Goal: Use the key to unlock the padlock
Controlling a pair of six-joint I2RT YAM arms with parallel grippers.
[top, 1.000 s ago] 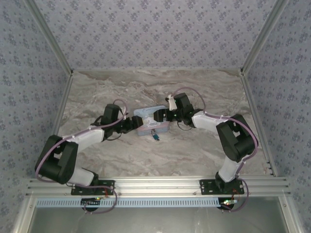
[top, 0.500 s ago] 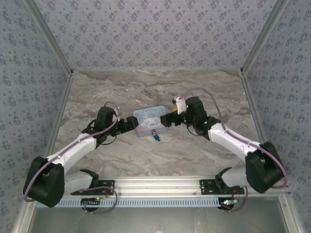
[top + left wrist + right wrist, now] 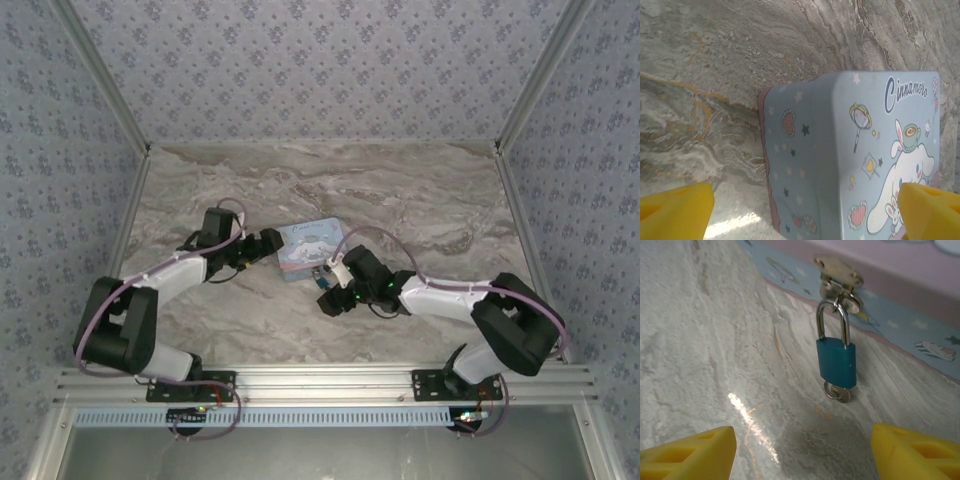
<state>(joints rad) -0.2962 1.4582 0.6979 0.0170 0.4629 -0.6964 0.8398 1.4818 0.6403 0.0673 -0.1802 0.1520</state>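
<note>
The padlock is small with a teal body and a silver shackle, hanging from the hasp on the tin's front side and lying on the marble. A silver key sticks out of its bottom end. My right gripper is open, its yellow fingertips wide apart just short of the key and touching nothing. From above, the right gripper sits by the padlock. My left gripper is open, straddling the left end of the light-blue cartoon tin.
The tin lies mid-table on the marble top. Patterned walls and metal posts enclose the table on three sides. The left gripper is at the tin's left end; the near rail holds both arm bases.
My right arm left the tin's right end and swung round to its near side, facing the padlock. The left gripper drew back a little but stayed at the left end.
</note>
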